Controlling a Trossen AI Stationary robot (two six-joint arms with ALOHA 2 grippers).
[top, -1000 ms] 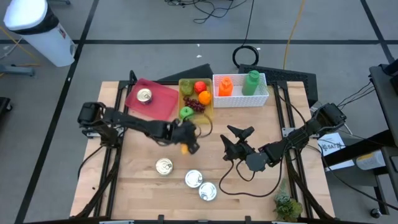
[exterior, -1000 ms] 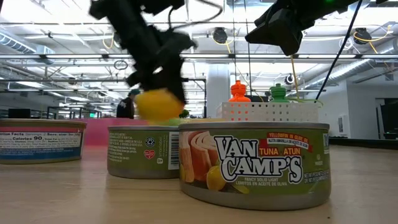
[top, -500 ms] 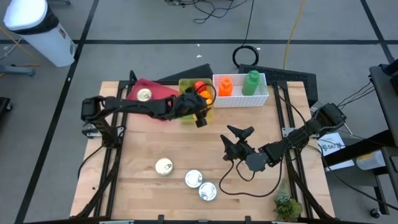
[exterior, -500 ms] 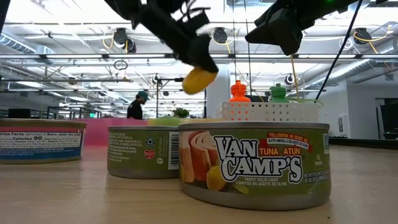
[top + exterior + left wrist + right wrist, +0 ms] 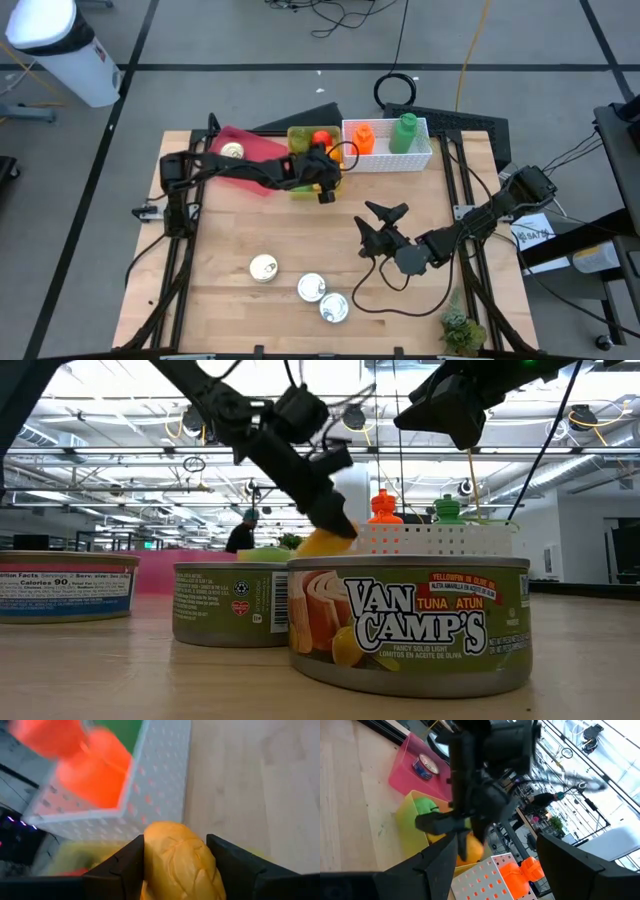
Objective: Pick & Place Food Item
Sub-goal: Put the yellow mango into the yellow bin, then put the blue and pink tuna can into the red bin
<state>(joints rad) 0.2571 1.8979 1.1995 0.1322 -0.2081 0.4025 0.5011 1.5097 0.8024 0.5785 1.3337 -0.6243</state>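
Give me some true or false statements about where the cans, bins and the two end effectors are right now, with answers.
1. The left end effector grips a yellow bread roll. True.
2. Three cans stand on the bare wood at the table's front. True.
3. The pink bin is empty. False: it holds a can.
4. The right end effector holds the green bottle. False: it hangs open over the table, and the bottle sits in the white basket.

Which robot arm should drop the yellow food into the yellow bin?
The left. Its hand already grips the yellow food right by the yellow bin. The right hand waits open, mid-table.
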